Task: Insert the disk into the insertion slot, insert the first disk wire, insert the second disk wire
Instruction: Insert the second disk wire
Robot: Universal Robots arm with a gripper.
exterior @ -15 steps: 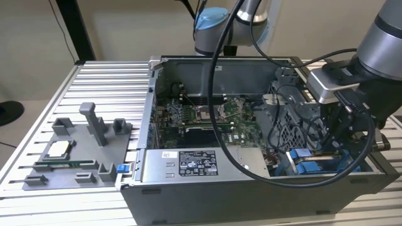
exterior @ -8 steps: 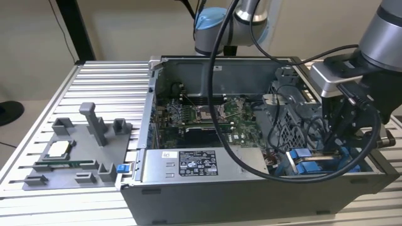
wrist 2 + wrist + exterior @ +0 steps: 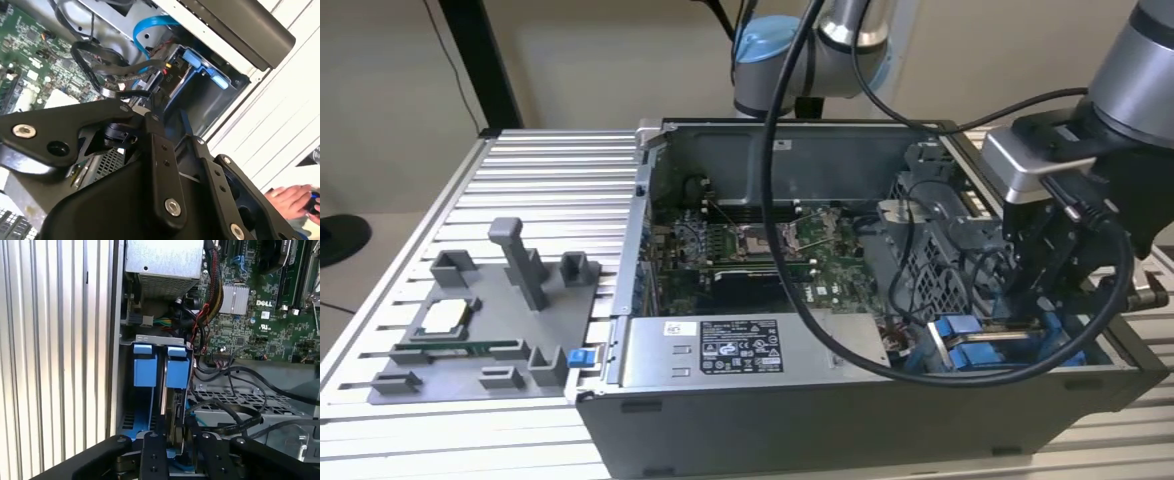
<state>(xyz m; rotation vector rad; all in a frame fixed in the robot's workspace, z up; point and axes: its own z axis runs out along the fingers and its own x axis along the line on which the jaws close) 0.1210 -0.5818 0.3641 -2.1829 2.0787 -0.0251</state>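
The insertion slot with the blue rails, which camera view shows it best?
The first wrist view: the insertion slot shows both blue rails. In the exterior view the arm partly blocks it; the second wrist view catches one end.

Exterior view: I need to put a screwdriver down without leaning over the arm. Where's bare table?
Free: ribbed table between the grey fixture tray and the computer case, and behind the tray. Crowded: the case's drive-bay corner, where the gripper hangs among cables.
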